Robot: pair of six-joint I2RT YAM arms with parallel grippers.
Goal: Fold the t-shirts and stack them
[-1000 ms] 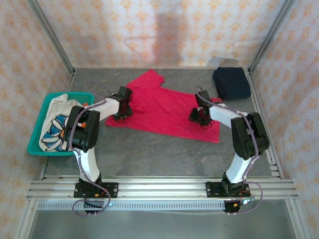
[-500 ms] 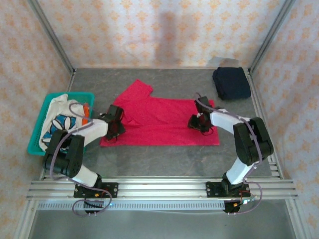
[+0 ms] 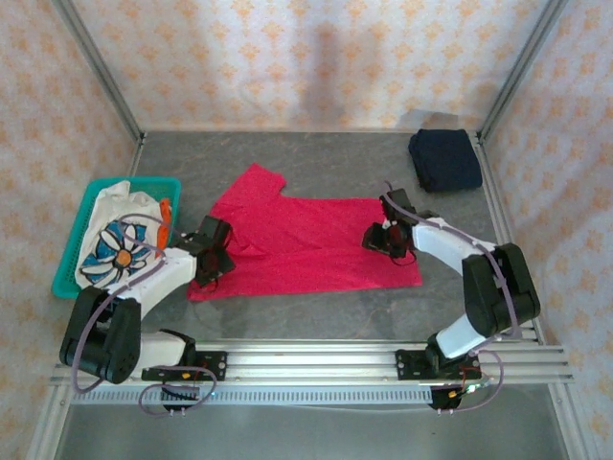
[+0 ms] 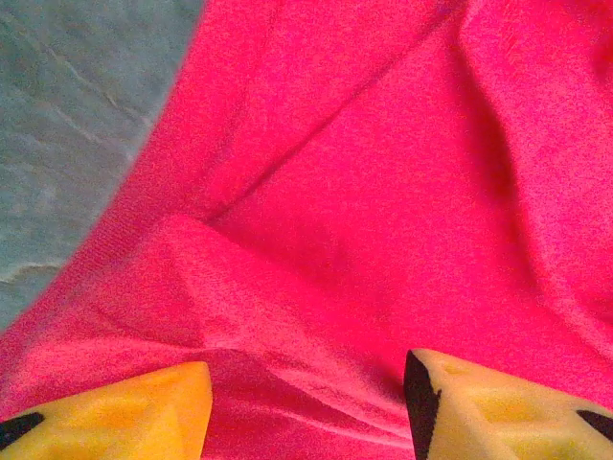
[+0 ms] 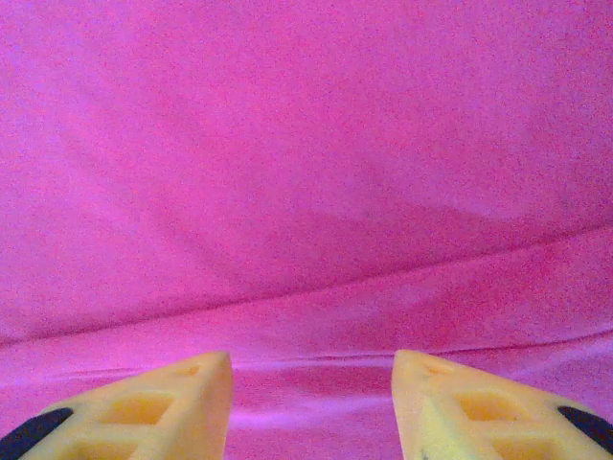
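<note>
The bright red t-shirt (image 3: 306, 244) lies spread on the grey table, one sleeve pointing to the far left. My left gripper (image 3: 213, 253) is low on its left edge, and my right gripper (image 3: 383, 238) is low near its right edge. In the left wrist view the left gripper (image 4: 306, 374) is open, with a soft ridge of red cloth (image 4: 364, 172) between the yellow fingers. In the right wrist view the right gripper (image 5: 311, 359) is open over a hem fold of the shirt (image 5: 306, 144). The dark navy folded t-shirt (image 3: 444, 159) sits at the far right. The white flower-print t-shirt (image 3: 120, 244) lies in the basket.
The teal plastic basket (image 3: 65, 286) stands at the left edge of the table, close to my left arm. Metal frame posts rise at the back corners, and an aluminium rail (image 3: 306, 359) runs along the near edge. Bare table lies between the red shirt and the rail.
Both grippers have come toward the near edge, and the red shirt has slid that way with them. The left arm has stayed low, and the right jaws have widened a little.
</note>
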